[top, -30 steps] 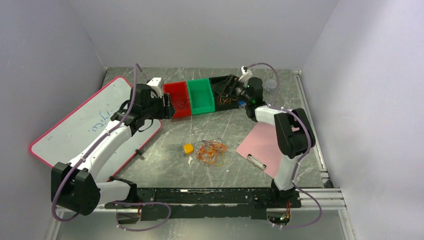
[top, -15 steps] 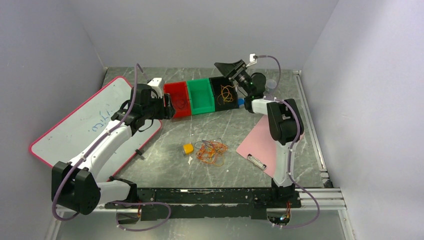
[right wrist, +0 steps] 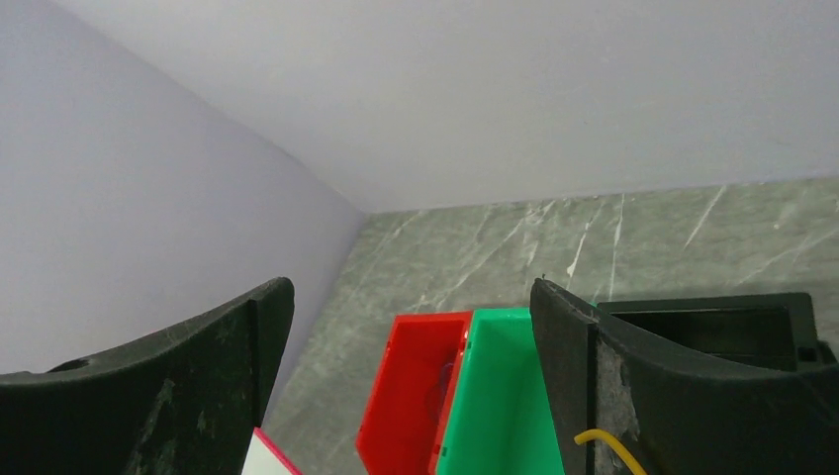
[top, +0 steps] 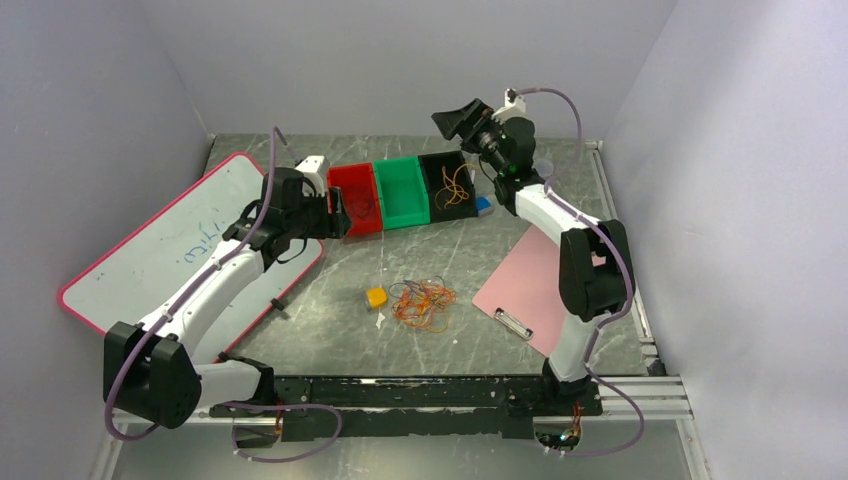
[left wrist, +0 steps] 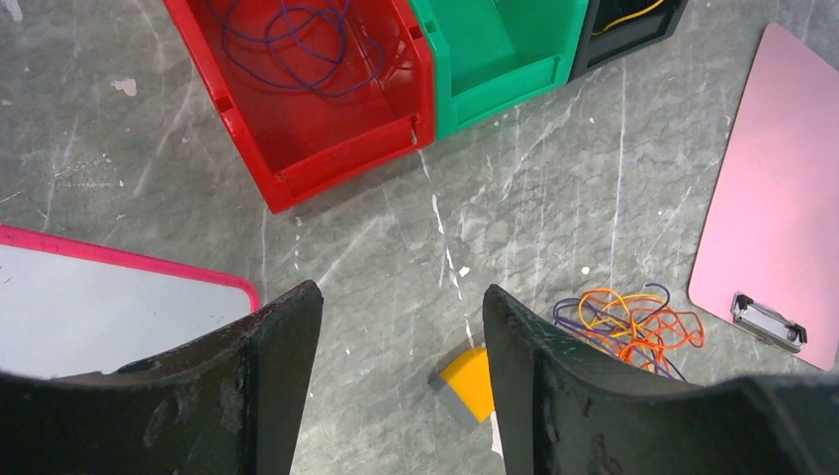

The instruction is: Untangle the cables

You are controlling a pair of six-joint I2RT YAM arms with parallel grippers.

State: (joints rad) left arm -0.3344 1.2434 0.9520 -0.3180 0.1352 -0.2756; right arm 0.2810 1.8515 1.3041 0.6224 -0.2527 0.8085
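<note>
End effector L [left wrist: 401,297] agape | end effector R [right wrist: 413,285] agape | whiteboard [top: 150,270] scrawl illegible

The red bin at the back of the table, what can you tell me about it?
The red bin looks like glossy moulded plastic, open-topped with a lower front lip. It sits upright on the grey marbled table, its side pressed against a green bin. Inside lies a loose coil of thin purple cable.

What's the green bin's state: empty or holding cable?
Empty: the green bin shows bare floor from above, unlike the red bin with its purple cable.
</note>
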